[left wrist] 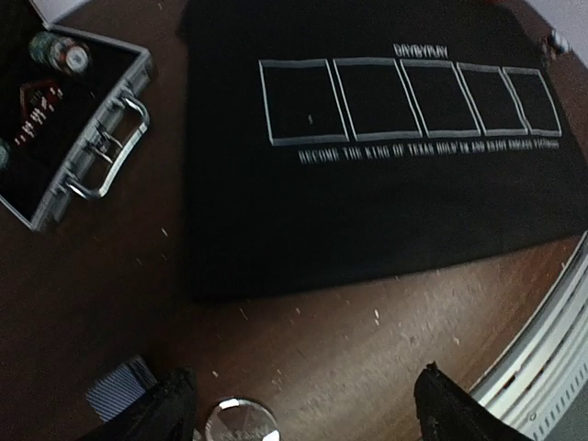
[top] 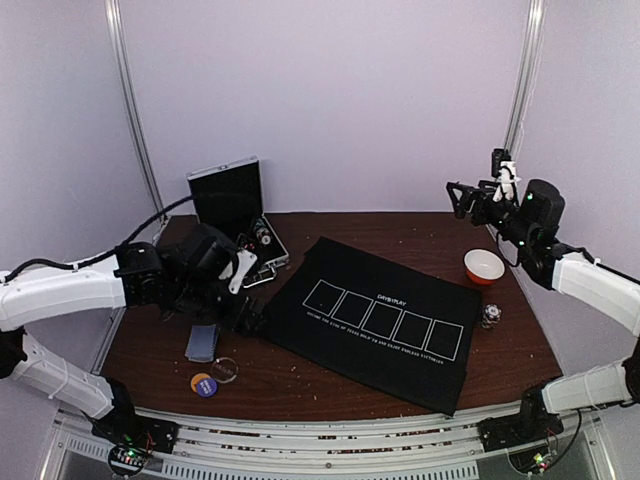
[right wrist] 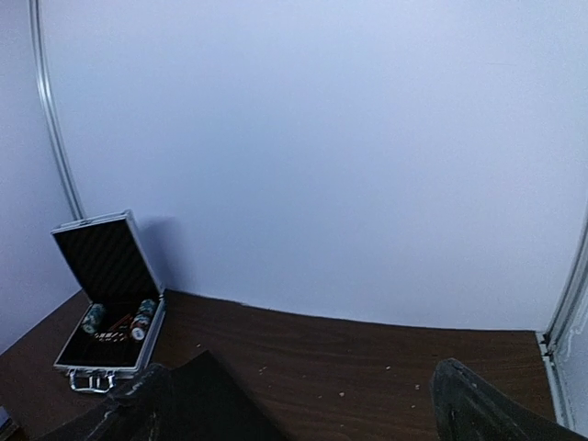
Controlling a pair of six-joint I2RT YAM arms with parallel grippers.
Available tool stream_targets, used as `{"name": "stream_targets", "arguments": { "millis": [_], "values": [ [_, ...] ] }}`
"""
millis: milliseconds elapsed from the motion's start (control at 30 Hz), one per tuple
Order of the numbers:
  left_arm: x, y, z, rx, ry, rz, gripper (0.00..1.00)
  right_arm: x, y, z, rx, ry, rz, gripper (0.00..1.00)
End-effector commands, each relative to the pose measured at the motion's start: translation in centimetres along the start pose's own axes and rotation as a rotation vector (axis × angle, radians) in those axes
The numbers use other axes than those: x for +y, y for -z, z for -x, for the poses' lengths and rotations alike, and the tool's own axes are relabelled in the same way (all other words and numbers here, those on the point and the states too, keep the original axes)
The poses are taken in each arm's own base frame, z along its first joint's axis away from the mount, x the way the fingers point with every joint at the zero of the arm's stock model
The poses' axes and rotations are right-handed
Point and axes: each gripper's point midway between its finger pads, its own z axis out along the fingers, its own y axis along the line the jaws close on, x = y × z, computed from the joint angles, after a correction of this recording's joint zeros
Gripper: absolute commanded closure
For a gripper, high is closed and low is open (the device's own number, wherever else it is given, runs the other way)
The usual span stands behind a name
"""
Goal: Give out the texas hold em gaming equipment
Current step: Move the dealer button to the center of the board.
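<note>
A blue-grey deck of cards (top: 202,342) lies on the wooden table left of the mat. In front of it lie an orange-and-purple button (top: 204,384) and a silver button (top: 224,370). My left gripper (top: 248,316) is open and empty, well above the table just right of the cards. In the left wrist view the gripper (left wrist: 308,413) is wide open, with the silver button (left wrist: 241,421) near its left finger and the cards (left wrist: 124,386) beyond it. Striped chips (left wrist: 60,50) sit in the open case. My right gripper (top: 455,197) is raised high, open and empty (right wrist: 308,409).
An open aluminium case (top: 235,215) stands at the back left. The black mat (top: 380,320) with five white rectangles covers the middle. An orange-and-white bowl (top: 484,266) sits at the right, with a small shiny object (top: 489,316) in front of it.
</note>
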Motion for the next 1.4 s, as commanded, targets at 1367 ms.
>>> {"name": "stream_targets", "arguments": {
  "millis": [1367],
  "values": [
    [0.5, -6.6, -16.8, 0.413, 0.137, 0.022, 0.38, 13.8, 1.2, -4.5, 0.264, 0.161, 0.234, 0.00]
  ]
}}
